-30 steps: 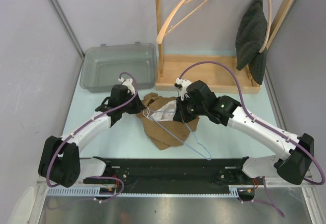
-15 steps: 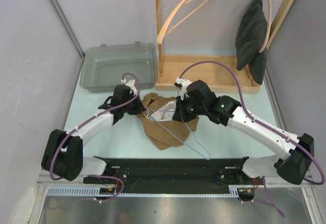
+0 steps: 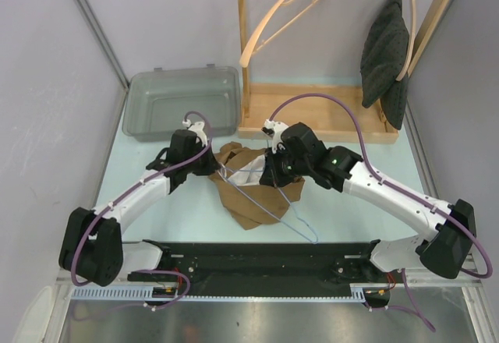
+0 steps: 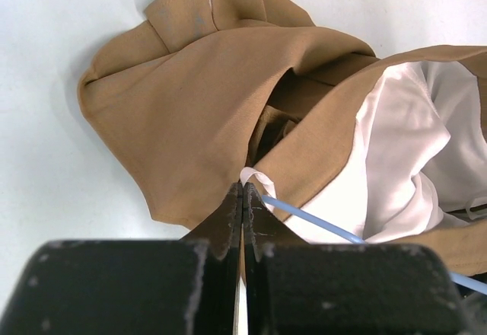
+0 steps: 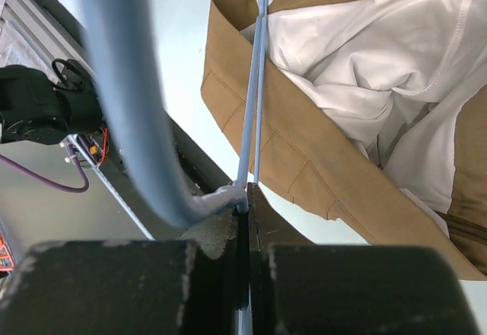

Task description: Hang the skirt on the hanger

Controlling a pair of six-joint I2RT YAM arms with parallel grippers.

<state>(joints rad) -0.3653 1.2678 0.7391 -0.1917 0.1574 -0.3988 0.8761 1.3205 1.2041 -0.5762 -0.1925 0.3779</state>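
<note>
1. While both arms meet over the middle of the top view, the skirt (image 3: 248, 199) lies crumpled on the table between them, its waist open and its white lining showing.
2. The left gripper (image 4: 243, 190) is pressed closed on a white loop at the tan waistband edge, right beside the end of a blue wire.
3. The right gripper (image 5: 247, 198) is clamped on the thin blue wires of the hanger (image 5: 256, 84), with the skirt lying clear below its fingertips.
4. The hanger's long axis runs on a slant from upper left to lower right in the top view. A corner of it sticks out bare at the lower right, and its upper-left end is tucked into the waist. That end lies just beside the left gripper, so I judge the next move is for the left arm to pull the band along the wire.
5. The grey bin (image 3: 183, 74) at upper left shows nothing inside.
6. The wooden rack (image 3: 312, 132) at the top carries a pale wooden hanger (image 3: 284, 12) and a dark padded thing (image 3: 386, 51).
</note>
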